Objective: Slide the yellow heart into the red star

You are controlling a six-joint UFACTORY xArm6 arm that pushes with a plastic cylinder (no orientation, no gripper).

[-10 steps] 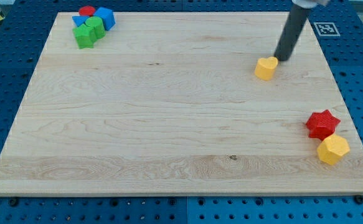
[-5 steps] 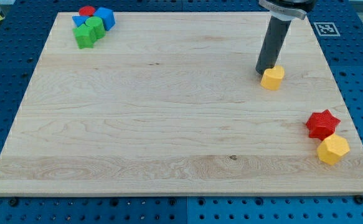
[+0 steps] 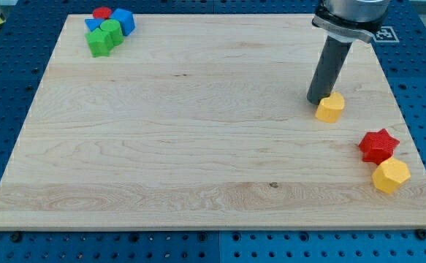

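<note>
My tip touching yellow heart; heart's heading unclear.

Bright, even, diffuse light from overhead across the pale wooden worktop; no hard glare, only a mild sheen on the wood grain. Soft, short shadows: a faint one under my tip and beside the yellow heart, another below the red star toward 6 o'clock. Sharp focus throughout, grain lines crisp. Slight perspective narrowing toward 12 o'clock; no visible motion blur. Saturated colours.
</note>
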